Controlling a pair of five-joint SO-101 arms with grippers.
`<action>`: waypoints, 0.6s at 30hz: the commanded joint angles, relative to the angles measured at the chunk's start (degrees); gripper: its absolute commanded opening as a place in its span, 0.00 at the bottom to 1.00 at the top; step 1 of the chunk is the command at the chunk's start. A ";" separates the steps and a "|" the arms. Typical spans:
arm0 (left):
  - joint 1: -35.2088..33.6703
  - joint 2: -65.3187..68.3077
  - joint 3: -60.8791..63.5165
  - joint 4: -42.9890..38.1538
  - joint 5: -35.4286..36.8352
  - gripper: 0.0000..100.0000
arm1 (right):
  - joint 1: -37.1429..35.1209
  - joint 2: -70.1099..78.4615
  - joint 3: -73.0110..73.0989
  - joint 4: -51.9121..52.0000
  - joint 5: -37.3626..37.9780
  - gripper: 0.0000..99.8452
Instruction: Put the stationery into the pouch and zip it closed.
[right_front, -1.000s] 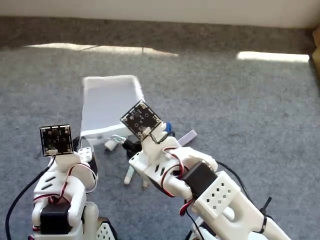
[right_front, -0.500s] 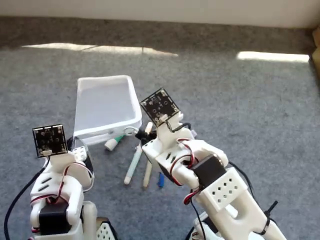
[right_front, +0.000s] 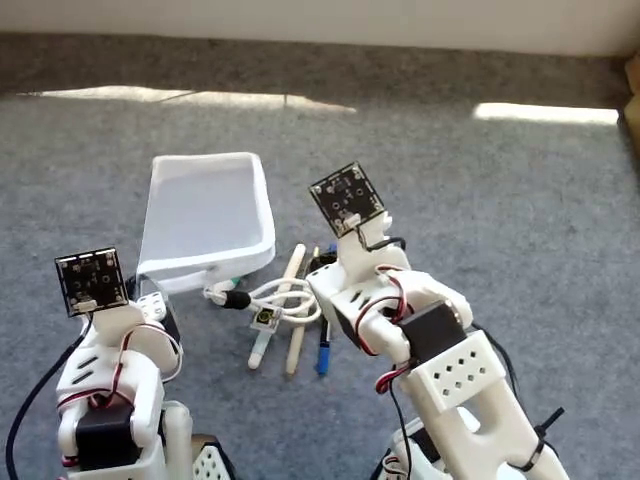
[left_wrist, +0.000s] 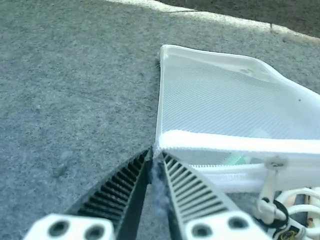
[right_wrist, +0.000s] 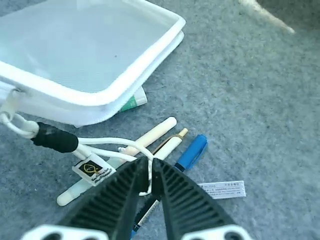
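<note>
The white mesh pouch (right_front: 205, 212) lies on the grey carpet with its near edge raised. My left gripper (left_wrist: 154, 154) is shut on the pouch's near corner (left_wrist: 161, 140). A white cord loop (right_front: 285, 301) with a black stopper (right_wrist: 55, 137) and a small tag (right_wrist: 92, 169) runs from the zip end of the pouch. My right gripper (right_wrist: 149, 166) is shut on that cord. Under the cord lie a cream pen (right_wrist: 151, 134), a blue pen (right_wrist: 192, 152) and a white pen (right_front: 267, 326). A green-tipped marker (right_wrist: 131, 103) pokes out from under the pouch's edge.
A small white printed block (right_wrist: 220, 190) lies on the carpet beside the blue pen. Open grey carpet (right_front: 480, 210) stretches to the right and behind the pouch. A pale wall base (right_front: 320, 20) runs along the far edge.
My right arm has moved forward and to the right, pulling the cord out of the pouch's end. The pouch slid left with the left arm, and more of the pens came into view.
</note>
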 joint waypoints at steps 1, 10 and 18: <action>-0.57 -0.84 -1.98 -1.41 0.53 0.01 | -6.02 -0.40 -1.36 1.63 0.35 0.01; -0.57 -0.84 -1.98 -1.41 0.53 0.01 | -18.77 0.13 -1.19 2.24 -4.84 0.20; -0.57 -0.84 -1.89 -1.41 0.53 0.01 | -24.57 0.22 8.31 -11.74 -1.76 0.22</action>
